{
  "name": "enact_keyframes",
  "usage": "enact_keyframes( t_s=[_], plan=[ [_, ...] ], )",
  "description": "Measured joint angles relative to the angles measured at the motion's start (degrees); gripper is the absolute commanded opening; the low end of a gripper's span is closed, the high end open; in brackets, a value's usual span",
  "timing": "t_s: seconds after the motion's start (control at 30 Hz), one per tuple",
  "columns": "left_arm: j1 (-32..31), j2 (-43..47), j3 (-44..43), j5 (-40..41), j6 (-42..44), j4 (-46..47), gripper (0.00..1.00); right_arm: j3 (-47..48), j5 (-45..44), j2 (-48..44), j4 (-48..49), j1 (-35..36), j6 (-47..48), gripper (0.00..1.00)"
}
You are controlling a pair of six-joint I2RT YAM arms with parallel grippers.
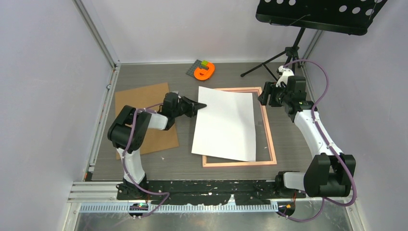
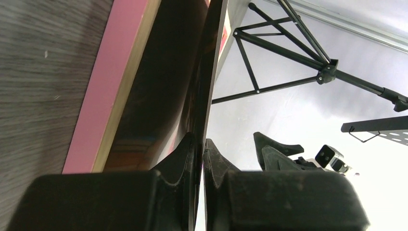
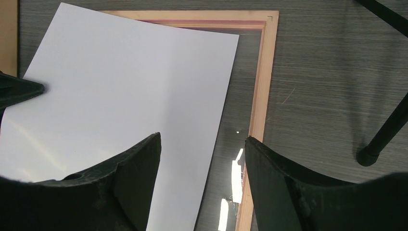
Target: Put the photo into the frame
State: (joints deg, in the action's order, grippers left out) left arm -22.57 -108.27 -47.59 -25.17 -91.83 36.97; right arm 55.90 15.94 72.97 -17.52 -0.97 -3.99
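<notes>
Top external shows our left tool (image 1: 201,105) pinched on the edge of the photo (image 1: 226,122), which spreads ahead of it, white side up, skewed across the frame (image 1: 271,139) on the desk (image 1: 298,154). Our right tool (image 3: 202,142) hangs wide above the photo's opposite edge.

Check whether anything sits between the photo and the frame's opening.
Nothing visible. The photo lies skewed over the frame, white side up, with the left gripper pinching its left edge. The brown board and orange object sit outside the frame.
</notes>
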Motion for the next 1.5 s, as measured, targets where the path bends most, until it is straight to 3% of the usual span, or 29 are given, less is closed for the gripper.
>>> enact_keyframes(
  t_s=[0.23, 0.33, 0.53, 0.67, 0.97, 1.13, 1.37, 1.5],
  plan=[
    [-1.05, -3.50, -1.66, 0.68, -2.75, 4.76, 0.05, -0.15, -0.22, 0.00, 0.00, -0.02, 0.04, 0.71],
    [-1.36, -4.39, -2.43, 0.79, -3.80, 6.58, 0.12, -0.24, -0.24, 0.00, -0.02, -0.02, 0.04, 0.71],
    [-2.21, -4.61, -2.84, 0.50, -3.28, 8.52, 0.36, -0.24, -0.26, 0.00, 0.00, -0.02, 0.24, 0.71],
    [-2.29, -4.50, -2.67, -1.18, 0.55, 7.56, 0.42, -0.28, -0.26, 0.00, 0.00, -0.11, 0.26, 0.71],
    [-1.86, -3.58, -3.30, -9.46, 13.49, -1.68, 0.45, -0.57, -0.26, 0.00, 0.35, -0.28, 0.24, 0.71],
    [-1.79, -3.58, -5.97, -13.99, 21.42, -10.05, 0.42, -0.66, -0.26, 0.00, 0.42, -0.31, 0.24, 0.71],
    [-1.79, -3.58, -7.56, -16.76, 28.48, -19.39, 0.15, -0.70, -0.26, -0.22, 0.42, -0.33, 0.22, 0.71],
    [-1.79, -3.58, -8.00, -16.94, 29.00, -20.17, 0.04, -1.09, -0.24, -0.87, 0.70, -0.35, 0.22, 0.71]
  ],
)
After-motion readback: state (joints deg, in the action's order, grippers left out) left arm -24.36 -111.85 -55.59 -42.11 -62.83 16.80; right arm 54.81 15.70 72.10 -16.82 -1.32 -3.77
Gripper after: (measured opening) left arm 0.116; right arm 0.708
